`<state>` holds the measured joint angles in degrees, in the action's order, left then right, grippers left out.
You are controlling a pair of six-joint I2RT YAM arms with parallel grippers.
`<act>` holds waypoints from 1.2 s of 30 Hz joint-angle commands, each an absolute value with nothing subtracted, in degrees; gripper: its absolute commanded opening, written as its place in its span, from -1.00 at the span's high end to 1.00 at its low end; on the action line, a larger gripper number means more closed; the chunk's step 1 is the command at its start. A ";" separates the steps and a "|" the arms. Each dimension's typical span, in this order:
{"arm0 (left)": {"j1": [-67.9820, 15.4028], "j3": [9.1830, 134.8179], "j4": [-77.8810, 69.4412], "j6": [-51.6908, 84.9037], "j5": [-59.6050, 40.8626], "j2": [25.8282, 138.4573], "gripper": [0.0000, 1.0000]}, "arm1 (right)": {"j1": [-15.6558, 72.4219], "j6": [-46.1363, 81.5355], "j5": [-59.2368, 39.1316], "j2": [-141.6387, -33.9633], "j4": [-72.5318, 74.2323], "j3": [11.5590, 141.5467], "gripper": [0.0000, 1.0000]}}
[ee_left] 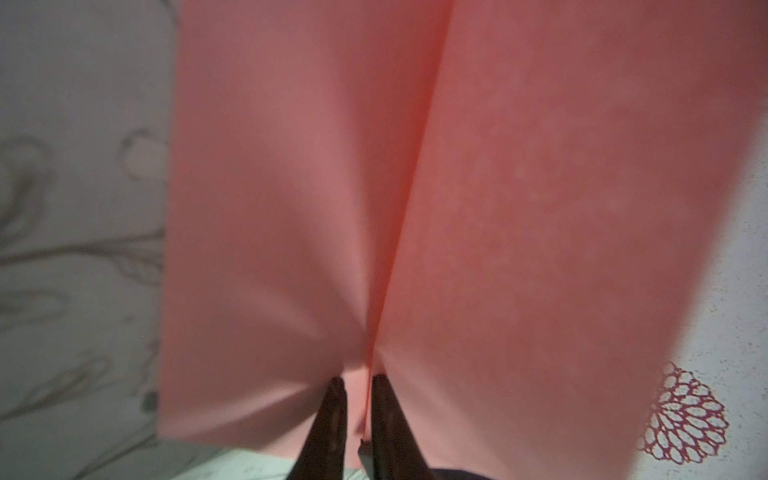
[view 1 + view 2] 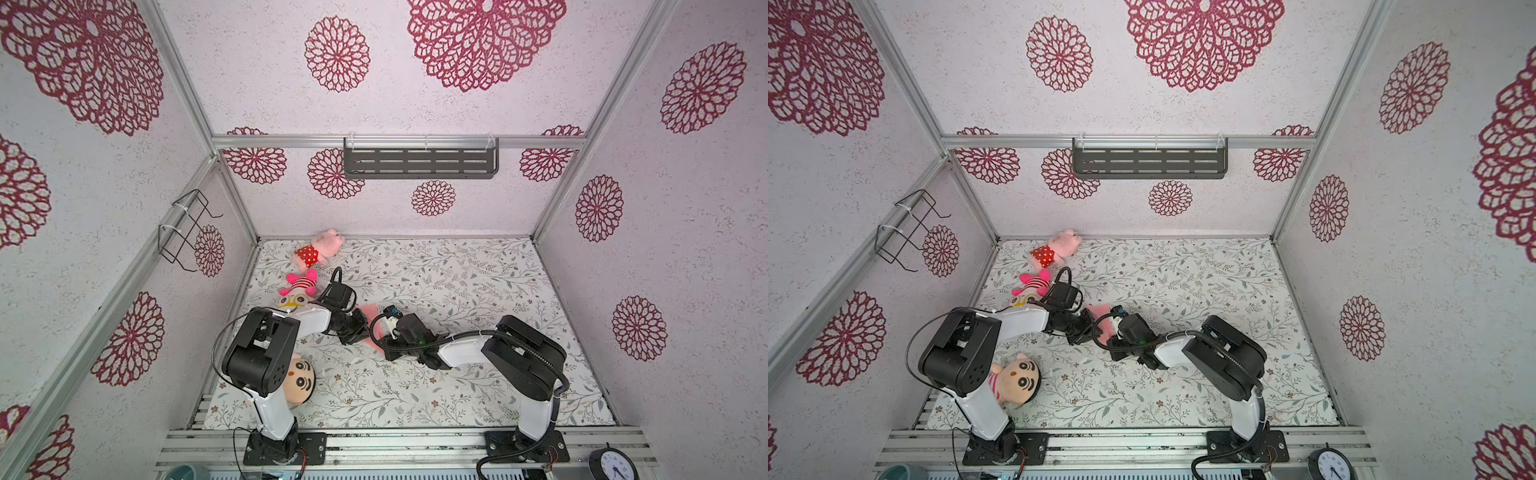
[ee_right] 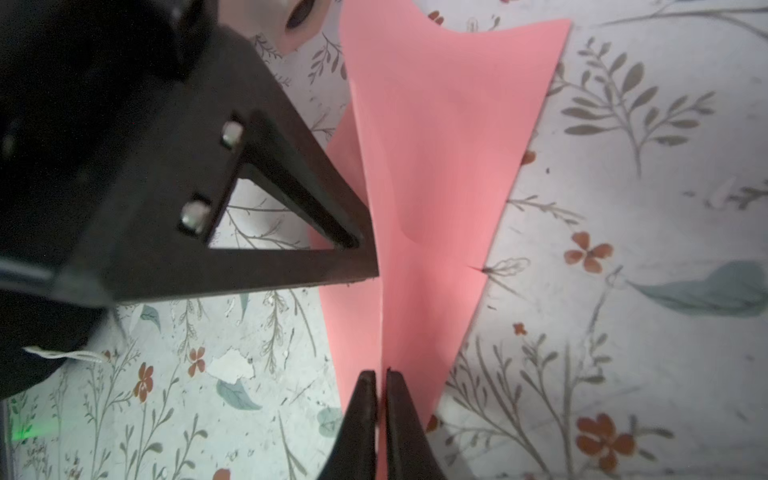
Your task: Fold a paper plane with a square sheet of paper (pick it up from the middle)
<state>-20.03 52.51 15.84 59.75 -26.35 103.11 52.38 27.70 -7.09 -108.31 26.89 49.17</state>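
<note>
With the left gripper (image 1: 356, 384) still part open around it, the right gripper (image 3: 381, 376) pinches the square sheet of paper (image 3: 432, 174) along its raised centre fold, above the floral mat (image 3: 623, 332). Uneven pulling between the 2 could tear or skew it.

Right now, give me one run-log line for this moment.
left gripper: part open around thin light pink paper sheet | right gripper: shut on its ridge | paper: lifted, no plane yet

Lab test booth, aluminium frame (image 2: 399, 142), wallpapered panels (image 2: 685, 232)
</note>
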 commanded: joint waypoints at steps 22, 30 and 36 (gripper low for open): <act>-20.03 51.70 11.55 55.27 -29.38 100.77 0.44 | 46.45 42.58 -22.76 -112.09 35.59 47.30 0.95; -20.49 53.12 13.62 54.14 -27.58 103.69 0.44 | 45.79 43.39 -24.57 -112.37 35.28 48.10 0.91; -20.74 54.93 20.43 54.81 -22.60 105.54 0.45 | 45.40 42.04 -22.88 -111.75 32.26 48.90 0.64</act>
<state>-20.40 54.08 15.77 54.85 -26.63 103.79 45.93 42.50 -23.64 -111.83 35.22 47.81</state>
